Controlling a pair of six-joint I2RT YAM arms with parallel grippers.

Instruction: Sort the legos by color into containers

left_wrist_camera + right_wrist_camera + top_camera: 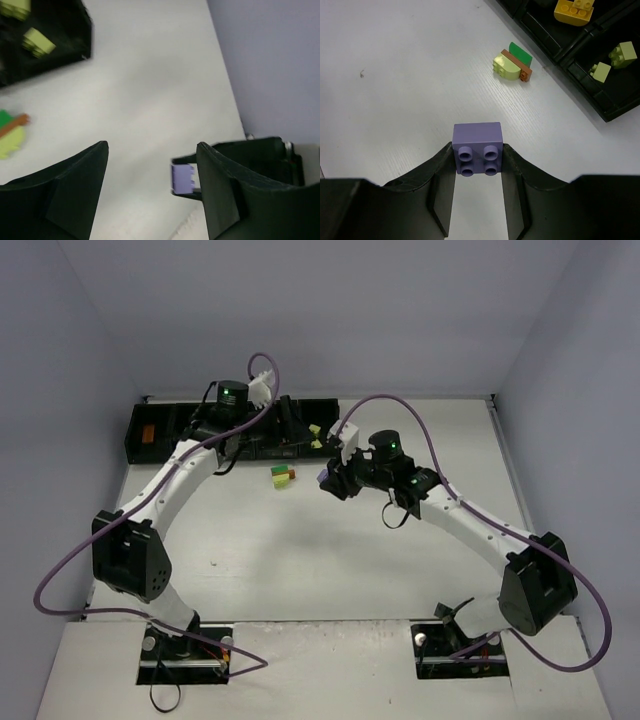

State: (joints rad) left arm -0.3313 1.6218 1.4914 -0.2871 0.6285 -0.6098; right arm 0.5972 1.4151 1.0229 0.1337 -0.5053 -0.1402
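My right gripper [478,159] is shut on a lilac brick [477,145] and holds it above the table; the top view shows this gripper [327,480] near the table's middle. The brick also shows in the left wrist view [182,178]. A small cluster of lime, green and orange-brown bricks [512,65] lies on the table in front of the black bins [165,418]. My left gripper [150,150] is open and empty, over the bins' right part [288,423]. Lime bricks [622,52] lie in the end bin, a yellow brick [575,10] in the one beside it.
An orange brick [147,435] lies in the far-left bin. Grey walls close the table at the back and both sides. Purple cables loop off both arms. The brick cluster [283,475] sits left of both grippers' fingertips.
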